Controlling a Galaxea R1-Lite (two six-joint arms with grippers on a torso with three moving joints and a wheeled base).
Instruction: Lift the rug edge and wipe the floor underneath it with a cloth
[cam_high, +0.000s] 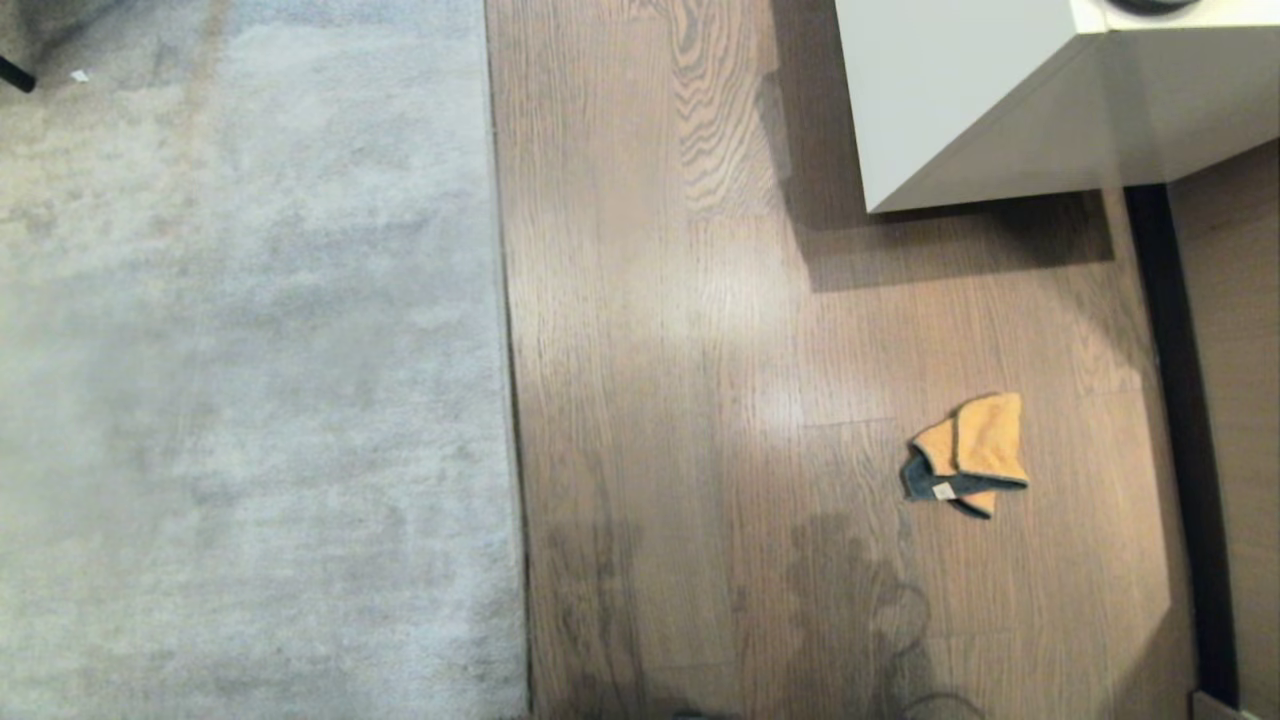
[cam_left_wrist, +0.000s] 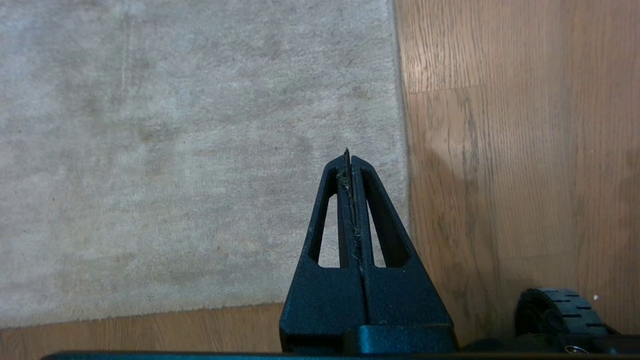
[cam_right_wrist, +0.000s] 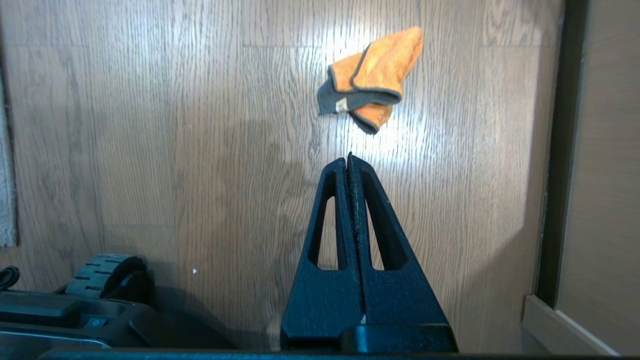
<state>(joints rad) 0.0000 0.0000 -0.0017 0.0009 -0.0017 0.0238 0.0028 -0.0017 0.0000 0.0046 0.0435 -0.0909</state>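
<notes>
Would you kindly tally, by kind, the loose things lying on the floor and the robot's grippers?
Rugs: 1, the grey rug, its rug edge lying flat.
Cloths: 1, the cloth on bare floor.
Grippers: 2, left gripper and right gripper, both shut.
Total: 4

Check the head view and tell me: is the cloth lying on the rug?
No: the cloth lies crumpled on the bare floor, well apart from the rug edge.

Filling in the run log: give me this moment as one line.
stage: start | rug edge: flat | cloth: on floor, untouched | left gripper: shut, empty | right gripper: shut, empty
</notes>
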